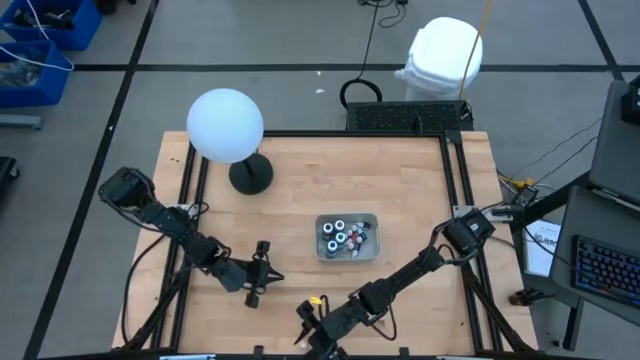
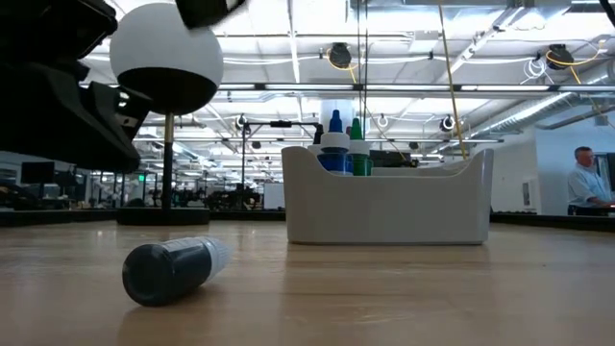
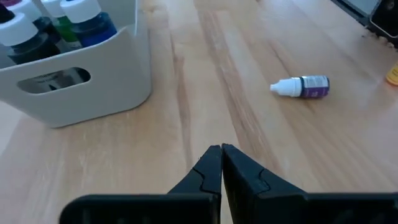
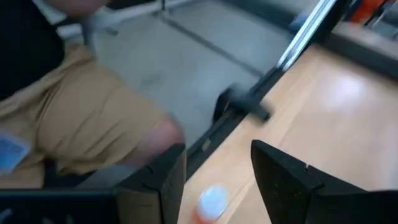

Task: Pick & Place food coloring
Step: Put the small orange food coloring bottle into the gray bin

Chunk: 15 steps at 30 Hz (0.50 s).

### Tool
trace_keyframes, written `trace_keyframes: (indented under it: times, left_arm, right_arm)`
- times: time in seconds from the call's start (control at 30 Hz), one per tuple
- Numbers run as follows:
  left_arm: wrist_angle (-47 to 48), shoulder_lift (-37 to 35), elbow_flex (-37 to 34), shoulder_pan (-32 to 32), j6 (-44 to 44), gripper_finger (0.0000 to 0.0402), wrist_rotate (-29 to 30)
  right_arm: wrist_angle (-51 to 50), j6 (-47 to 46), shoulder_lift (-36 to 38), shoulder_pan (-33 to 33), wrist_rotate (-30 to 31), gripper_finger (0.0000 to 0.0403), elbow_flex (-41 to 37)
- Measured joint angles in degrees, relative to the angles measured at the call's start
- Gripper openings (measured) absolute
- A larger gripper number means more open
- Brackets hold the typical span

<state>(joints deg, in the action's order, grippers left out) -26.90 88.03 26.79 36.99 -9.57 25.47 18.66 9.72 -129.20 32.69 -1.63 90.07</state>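
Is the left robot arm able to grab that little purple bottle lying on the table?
Probably yes. The purple bottle lies on its side on bare wood ahead of the left gripper, with nothing between them. The white tub sits off to one side. The fingers are shut, so they must open first.

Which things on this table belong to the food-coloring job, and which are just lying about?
Job:
- bottles in the tray
- tray itself
- purple bottle lying loose on the table
- orange bottle between the right gripper fingers, which are open

Lying about:
- globe lamp
- left gripper, shut and empty, waiting
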Motion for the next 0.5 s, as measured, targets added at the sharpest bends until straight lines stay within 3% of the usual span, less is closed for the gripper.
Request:
trace_keyframes:
  times: [0.5]
  left_arm:
    - [0.17,0.0,0.0,-1.7,-1.11,0.0021,-0.1]
  right_arm:
    - [-1.06,-1.75,-2.22,-0.07,1.45,0.0161,-0.12]
